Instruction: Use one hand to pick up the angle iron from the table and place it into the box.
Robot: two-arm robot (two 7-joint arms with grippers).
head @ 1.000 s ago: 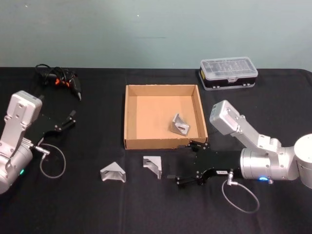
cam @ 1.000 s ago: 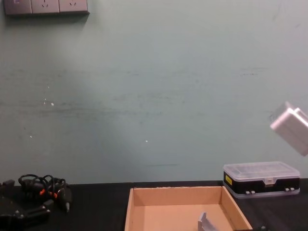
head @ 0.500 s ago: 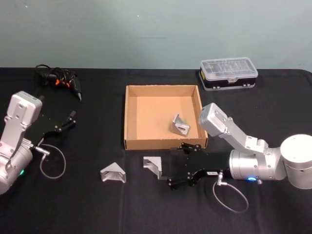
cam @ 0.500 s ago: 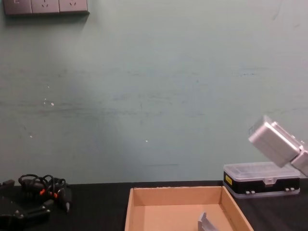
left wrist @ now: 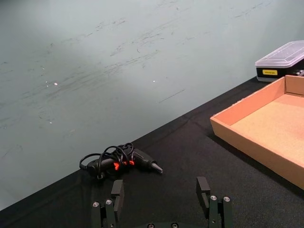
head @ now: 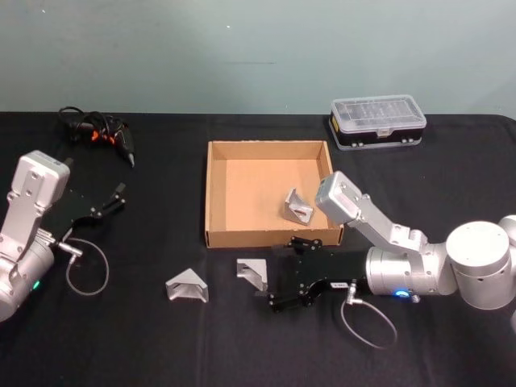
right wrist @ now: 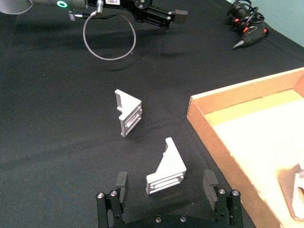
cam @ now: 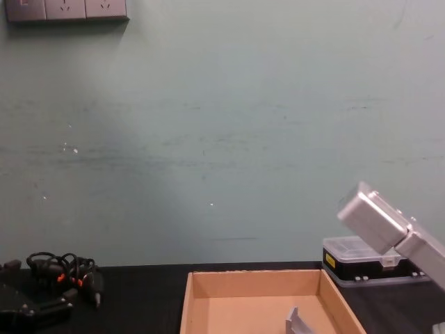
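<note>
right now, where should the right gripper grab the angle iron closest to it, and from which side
Grip the angle iron across its two upright sides, coming low from the robot's right. The open right gripper faces its slotted flange with a finger either side, so closing there should likely hold it squarely.

On the black table (head: 451, 185), the tan cardboard box (head: 216, 193) sits at the centre with one angle iron (head: 298, 206) lying inside, near its right wall. Two more rest on the near side: a second angle iron (head: 252, 272) and, left of it, a third angle iron (head: 187, 285). The right gripper (head: 281, 276) lies low, fingers spread, just right of the second. The left gripper (head: 111, 200) hangs at the left. Far right stands a plastic organiser case (head: 377, 122); far left, a cable bundle (head: 98, 131).
</note>
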